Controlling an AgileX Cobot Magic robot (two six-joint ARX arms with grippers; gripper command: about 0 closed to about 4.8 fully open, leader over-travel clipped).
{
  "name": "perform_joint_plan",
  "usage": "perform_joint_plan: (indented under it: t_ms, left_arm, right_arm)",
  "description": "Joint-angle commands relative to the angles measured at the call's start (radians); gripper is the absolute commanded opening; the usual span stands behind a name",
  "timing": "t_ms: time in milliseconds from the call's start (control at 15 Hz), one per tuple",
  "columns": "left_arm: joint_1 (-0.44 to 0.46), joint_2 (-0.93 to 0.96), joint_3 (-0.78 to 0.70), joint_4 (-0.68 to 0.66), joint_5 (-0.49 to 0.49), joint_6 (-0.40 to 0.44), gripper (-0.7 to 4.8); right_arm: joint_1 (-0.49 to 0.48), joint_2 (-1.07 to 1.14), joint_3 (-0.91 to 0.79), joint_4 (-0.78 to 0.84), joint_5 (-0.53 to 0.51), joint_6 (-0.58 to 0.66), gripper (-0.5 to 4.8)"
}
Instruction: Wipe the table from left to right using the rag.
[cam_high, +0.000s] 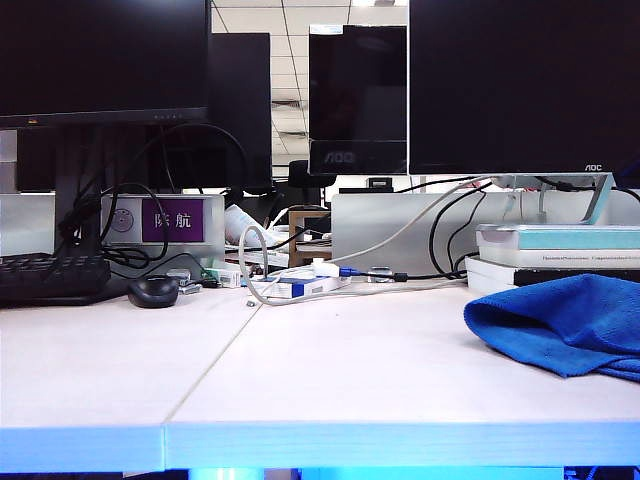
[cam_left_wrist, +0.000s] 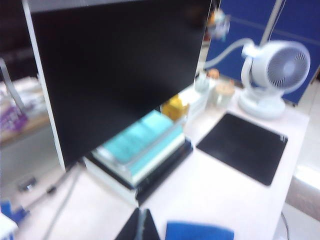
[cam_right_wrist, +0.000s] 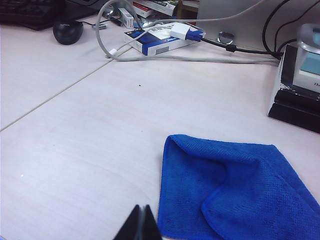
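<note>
The blue rag lies crumpled on the right part of the pale table. In the right wrist view the rag spreads flat with one fold, and my right gripper is shut and empty just beside its edge, above the table. In the blurred left wrist view my left gripper is shut with nothing in it, and a strip of the rag shows close beside it. Neither gripper appears in the exterior view.
A stack of books with a teal cover stands under the right monitor. Cables and a blue-white box lie mid-table, with a black mouse and keyboard at the left. A white fan and black mat sit beyond.
</note>
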Motion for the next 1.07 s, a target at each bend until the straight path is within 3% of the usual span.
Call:
perform_joint_plan:
  t_ms: [67, 133, 200, 400, 534, 667, 934, 1067]
  left_arm:
    - [0.0, -0.198, -0.422, 0.285, 0.005, -0.005, -0.06]
    - [0.027, -0.358, -0.743, 0.455, 0.006, -0.032, -0.06]
    - [0.067, -0.449, -0.902, 0.514, 0.006, -0.075, -0.06]
    - [0.128, -0.588, -1.123, 0.526, -0.014, -0.089, -0.06]
    - [0.215, -0.735, -1.326, 0.539, -0.013, -0.089, -0.06]
    - [0.344, -0.961, -1.551, 0.578, -0.121, -0.047, -0.06]
    - [0.484, -1.199, -1.744, 0.583, -0.11, -0.029, -0.06]
    - [0.58, -1.351, -1.858, 0.581, -0.047, -0.045, -0.06]
  right_arm:
    - [0.0, -0.001, 0.004, 0.013, 0.003, 0.004, -0.01]
    - [0.0, -0.001, 0.004, 0.012, 0.003, 0.004, -0.01]
    - [0.0, -0.001, 0.004, 0.012, 0.003, 0.004, -0.01]
    - [0.0, -0.001, 0.004, 0.013, 0.003, 0.004, -0.01]
    - [0.0, -0.001, 0.004, 0.012, 0.003, 0.004, -0.01]
    - [0.0, -0.001, 0.004, 0.012, 0.003, 0.004, -0.01]
    - [0.0, -0.001, 0.004, 0.012, 0.006, 0.004, -0.01]
    - [0.0, -0.001, 0.004, 0.012, 0.005, 0.004, -0.01]
